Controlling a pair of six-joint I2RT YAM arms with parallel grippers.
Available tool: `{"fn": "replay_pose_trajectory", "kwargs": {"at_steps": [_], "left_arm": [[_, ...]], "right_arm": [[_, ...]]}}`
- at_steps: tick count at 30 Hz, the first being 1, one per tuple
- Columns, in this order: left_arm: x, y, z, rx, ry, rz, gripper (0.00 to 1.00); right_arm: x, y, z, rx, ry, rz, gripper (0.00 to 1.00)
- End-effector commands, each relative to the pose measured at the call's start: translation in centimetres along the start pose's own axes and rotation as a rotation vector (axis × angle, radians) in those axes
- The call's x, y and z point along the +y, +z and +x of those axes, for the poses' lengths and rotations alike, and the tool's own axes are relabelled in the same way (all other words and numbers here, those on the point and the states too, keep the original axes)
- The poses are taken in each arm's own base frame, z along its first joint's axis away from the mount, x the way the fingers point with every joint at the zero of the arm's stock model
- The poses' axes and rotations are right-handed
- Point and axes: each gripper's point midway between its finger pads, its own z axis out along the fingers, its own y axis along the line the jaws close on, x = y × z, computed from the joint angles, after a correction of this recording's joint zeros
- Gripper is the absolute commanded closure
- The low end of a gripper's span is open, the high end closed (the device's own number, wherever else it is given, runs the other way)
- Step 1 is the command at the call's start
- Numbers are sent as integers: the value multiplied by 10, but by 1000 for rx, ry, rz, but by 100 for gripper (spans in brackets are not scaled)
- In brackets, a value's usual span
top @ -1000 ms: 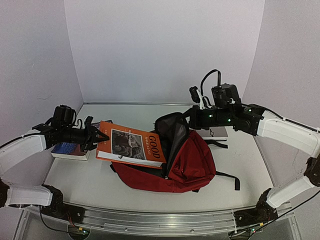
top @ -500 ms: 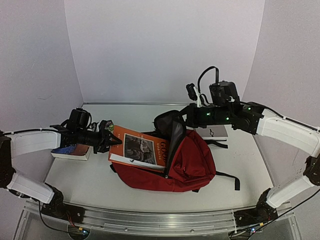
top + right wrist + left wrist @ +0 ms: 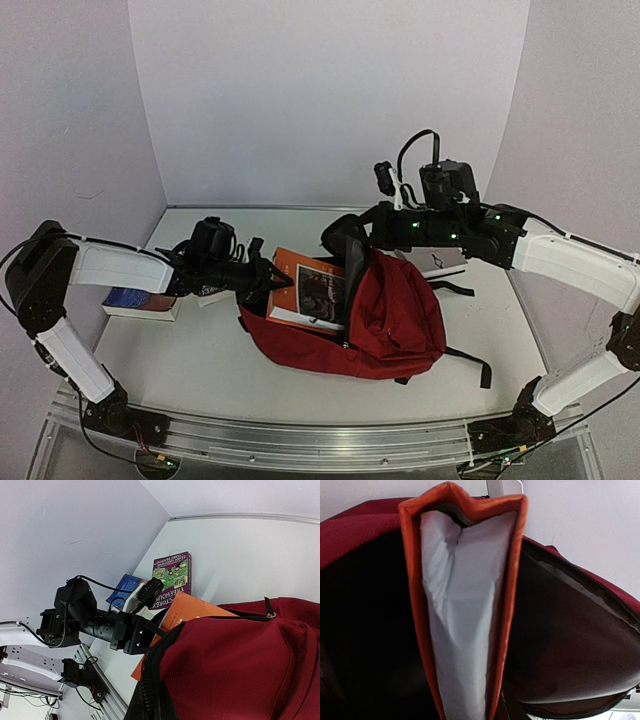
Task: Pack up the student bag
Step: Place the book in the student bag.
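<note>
Red woven fabric, dark, with black straps, buckles and zips: the student bag (image 3: 400, 320), lying on its side at the middle of the white table (image 3: 190, 355), mouth turned toward the left arm. Handling, as judged: soft and limp, no frame of its own, light while unfilled; the mouth would sag shut unless lifted, so the zip-edged rim, or a strap, is the place to take hold. Right gripper (image 3: 358, 228): jaws pressed together on the upper rim of the mouth, holding it raised. Contents, in part: one large orange paperback book (image 3: 318, 290), fairly stiff yet bendable, covers smooth and likely to slip, far end inside the mouth, near end outside. Left gripper (image 3: 272, 283): pinching the book's near edge; its wrist view shows white page edges between orange covers pointing into the dark interior, loose lining on both sides. Room: the opening looks only a little wider than the book, so a corner may catch on zip or lining. Surroundings: flat blue book (image 3: 130, 298) near the table's left edge; purple paperback (image 3: 172, 577) just beside it, under the left arm; white book (image 3: 440, 262) just behind the bag, below the right arm. Open table surface lies in front of the bag; pale lilac walls (image 3: 320, 100) close in at left, back and right
</note>
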Motion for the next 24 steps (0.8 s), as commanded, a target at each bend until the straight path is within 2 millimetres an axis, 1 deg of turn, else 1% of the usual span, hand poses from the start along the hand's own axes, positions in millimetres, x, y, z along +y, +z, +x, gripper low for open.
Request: {"fn": "replay_pose_trajectory", "kwargs": {"at_steps": [1, 4, 9, 14, 18, 21, 24], "left_arm": [[-45, 27, -12, -24, 87, 115, 81], [-41, 40, -9, 0, 86, 112, 80], [-30, 58, -5, 30, 70, 105, 74], [-30, 79, 1, 51, 94, 84, 73], [-22, 92, 3, 53, 110, 39, 71], [-13, 92, -1, 37, 135, -21, 67], [2, 78, -4, 3, 174, -146, 56]], "right_arm": [[44, -13, -49, -186, -42, -150, 100], [41, -12, -49, -194, -40, -142, 100], [39, -12, -50, -208, -31, -138, 100], [49, -17, -58, -241, -15, -180, 100], [57, -24, -68, -279, -10, -207, 100], [56, -25, -70, -287, -7, -202, 100], [53, -24, -67, -285, -4, -192, 100]]}}
